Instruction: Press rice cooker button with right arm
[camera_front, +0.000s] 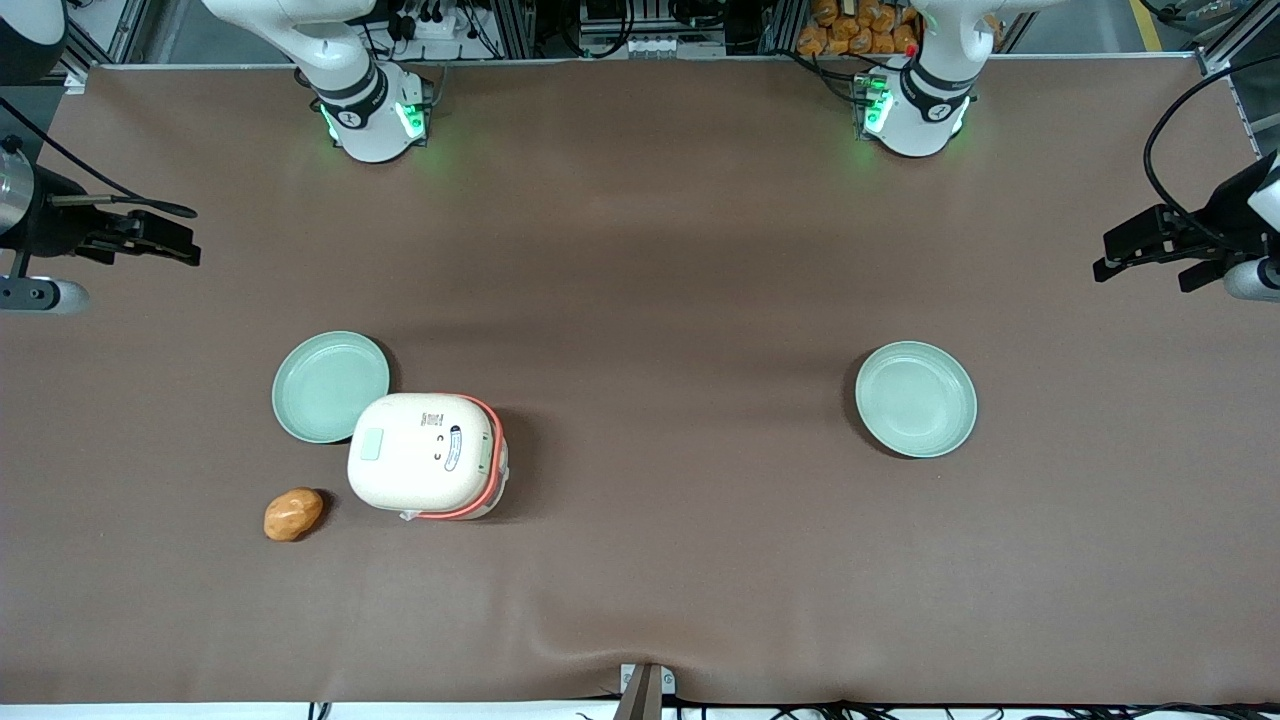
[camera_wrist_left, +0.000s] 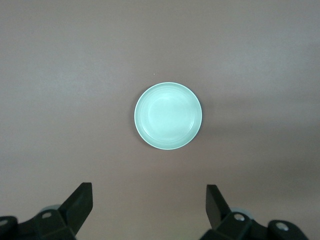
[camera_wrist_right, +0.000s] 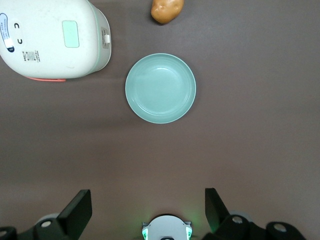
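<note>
The rice cooker (camera_front: 430, 455) stands on the brown table, with a cream speckled lid, cream-white body and orange-red rim band. Its button (camera_front: 371, 443) is a small pale green square on the lid. The right wrist view shows the rice cooker (camera_wrist_right: 50, 40) and the button (camera_wrist_right: 71, 34) from high up. My right arm's gripper (camera_front: 190, 235) hangs at the working arm's end of the table, farther from the front camera than the cooker and well apart from it. In the right wrist view the gripper (camera_wrist_right: 147, 197) is open, with nothing between its fingers.
A pale green plate (camera_front: 331, 386) (camera_wrist_right: 160, 88) lies near the cooker. An orange-brown potato-like lump (camera_front: 293, 513) (camera_wrist_right: 167, 10) lies beside the cooker, nearer the front camera. Another green plate (camera_front: 915, 399) (camera_wrist_left: 168, 116) sits toward the parked arm's end.
</note>
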